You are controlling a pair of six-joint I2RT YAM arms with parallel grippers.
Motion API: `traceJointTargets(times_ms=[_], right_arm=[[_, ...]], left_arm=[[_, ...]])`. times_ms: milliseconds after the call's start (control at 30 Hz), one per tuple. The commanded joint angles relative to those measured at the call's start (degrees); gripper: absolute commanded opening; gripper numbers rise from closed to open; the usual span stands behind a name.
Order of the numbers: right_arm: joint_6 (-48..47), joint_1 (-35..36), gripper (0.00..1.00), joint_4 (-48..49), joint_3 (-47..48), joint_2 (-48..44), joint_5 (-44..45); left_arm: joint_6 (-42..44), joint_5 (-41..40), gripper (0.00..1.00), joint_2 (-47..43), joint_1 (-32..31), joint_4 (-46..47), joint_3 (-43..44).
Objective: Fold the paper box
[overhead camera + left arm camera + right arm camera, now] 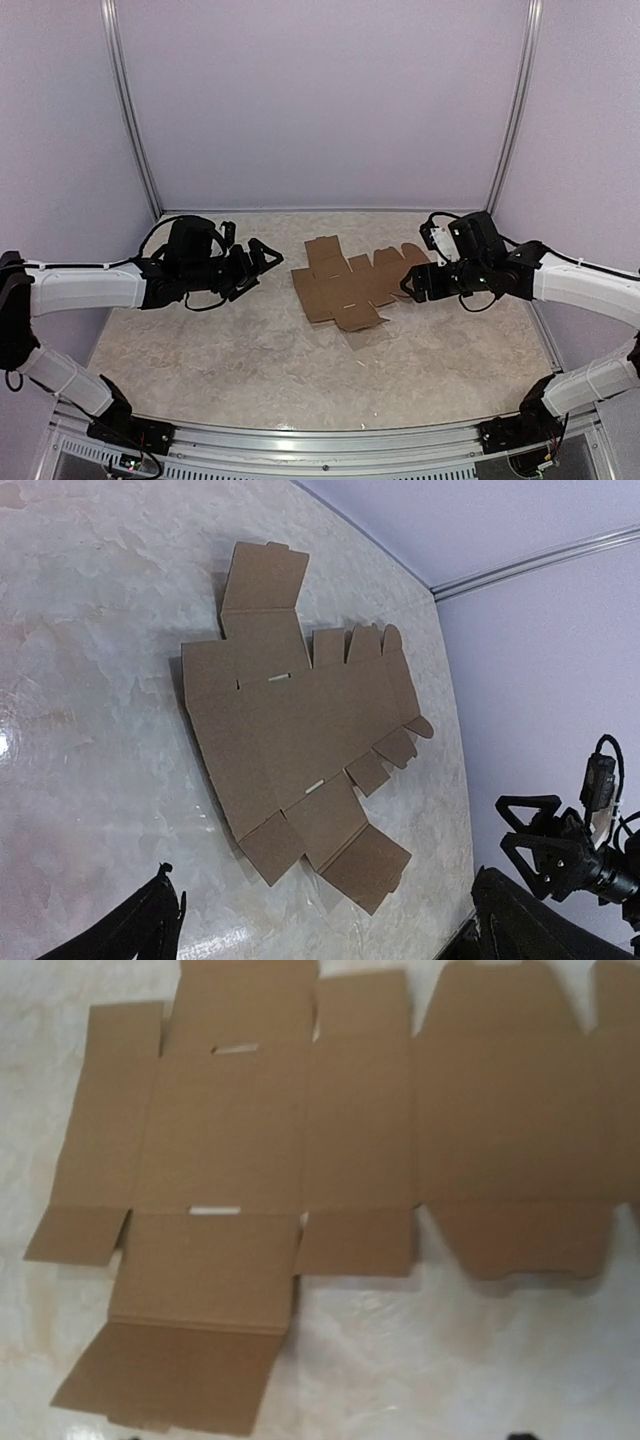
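Paper box (345, 285): flat die-cut brown sheet with flaps and tabs all spread out, lying mid-table between the two arms. Nothing is folded up yet.
Table (200, 350): pale marbled top, and the sheet lies flat on it.
Left gripper (266, 262): jaws spread wide, just off the sheet's left edge, not touching it.
Right gripper (412, 283): over the sheet's right-end flaps, fingers apart, gripping nothing. It isn't touching the card.

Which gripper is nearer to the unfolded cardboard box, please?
Right. The right gripper hangs at the right end of the unfolded cardboard box, by its outer flaps; the left gripper hovers off its left edge, with bare table between.
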Motion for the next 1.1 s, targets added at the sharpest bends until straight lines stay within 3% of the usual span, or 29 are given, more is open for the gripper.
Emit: traceJointTargets(times_ms=[0,367,833,1067], right_arm=[[4.7,1.4,0.75,4.3,1.0,4.1,-3.1],[9.4,1.8,0.44,8.2,1.1,14.2,-3.4],[13.8,9.6,0.35,13.7,1.8,23.2,-2.8],[15.1,15.1,0.33,15.5,7.2,29.6,-3.8]], left_arm=[[-0.8,0.7,0.99,-0.5,-0.4,0.7,-1.9],[2.3,-3.4,0.99,-6.5,-0.3,-4.7,-4.6],[4.9,-5.8,0.99,-13.7,1.0,-9.1,-6.7],[5.2,-6.7,0.99,-17.2,1.5,-11.2,-8.1]])
